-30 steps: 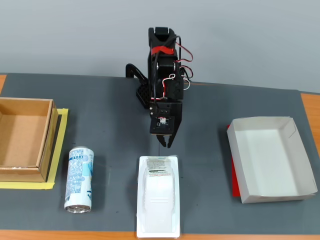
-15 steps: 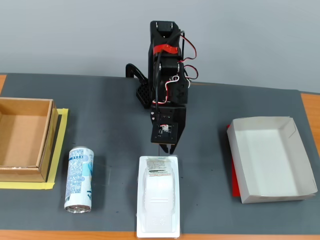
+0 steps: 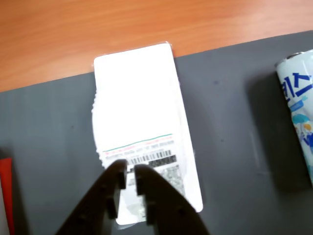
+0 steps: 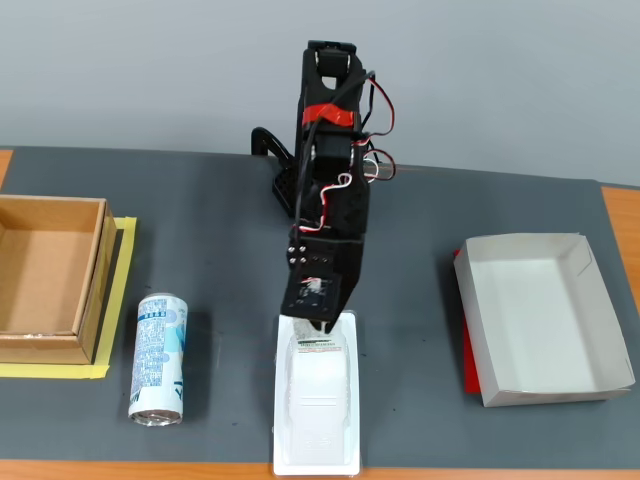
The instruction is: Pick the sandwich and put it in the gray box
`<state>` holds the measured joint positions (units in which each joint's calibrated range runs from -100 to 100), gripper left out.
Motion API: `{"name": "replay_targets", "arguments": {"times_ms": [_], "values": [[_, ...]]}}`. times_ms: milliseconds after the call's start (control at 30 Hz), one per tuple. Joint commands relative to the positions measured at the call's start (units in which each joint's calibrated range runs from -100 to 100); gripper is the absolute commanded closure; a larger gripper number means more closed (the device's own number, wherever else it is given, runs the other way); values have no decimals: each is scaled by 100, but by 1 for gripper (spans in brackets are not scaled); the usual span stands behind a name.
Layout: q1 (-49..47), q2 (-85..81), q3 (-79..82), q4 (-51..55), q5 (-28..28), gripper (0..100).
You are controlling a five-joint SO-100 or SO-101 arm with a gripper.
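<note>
The sandwich [image 4: 318, 400] is a flat white plastic package with a raised wedge and a printed label at its far end, lying on the dark mat near the front edge. In the wrist view the sandwich [image 3: 139, 117] fills the middle, label end nearest the fingers. My gripper [image 4: 320, 325] hangs just over that label end; in the wrist view the gripper [image 3: 129, 172] shows its two dark fingers almost together with only a thin gap, nothing between them. The gray box [image 4: 580, 290], a shallow pale tray, sits empty at the right.
A blue-and-white drink can [image 4: 159, 358] lies left of the package, also seen as the can [image 3: 298, 112] at the wrist view's right edge. A brown cardboard box [image 4: 95, 270] on yellow tape stands far left. Red sheet [image 4: 468, 355] peeks from under the tray.
The arm has reached forward; the gripper went from behind the package to right over its label end. Nothing else moved.
</note>
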<state>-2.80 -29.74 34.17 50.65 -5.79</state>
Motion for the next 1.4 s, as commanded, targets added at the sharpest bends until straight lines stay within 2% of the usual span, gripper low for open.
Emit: {"name": "replay_targets", "arguments": {"times_ms": [0, 233, 767, 1100, 1200, 1367], "values": [[172, 95, -319, 13, -7, 98], [425, 333, -319, -56, -13, 98], [172, 316, -319, -4, 50, 97], [-97, 290, -319, 4, 50, 67], [-201, 290, -319, -4, 133, 64], [-373, 316, -319, -74, 165, 63]]}}
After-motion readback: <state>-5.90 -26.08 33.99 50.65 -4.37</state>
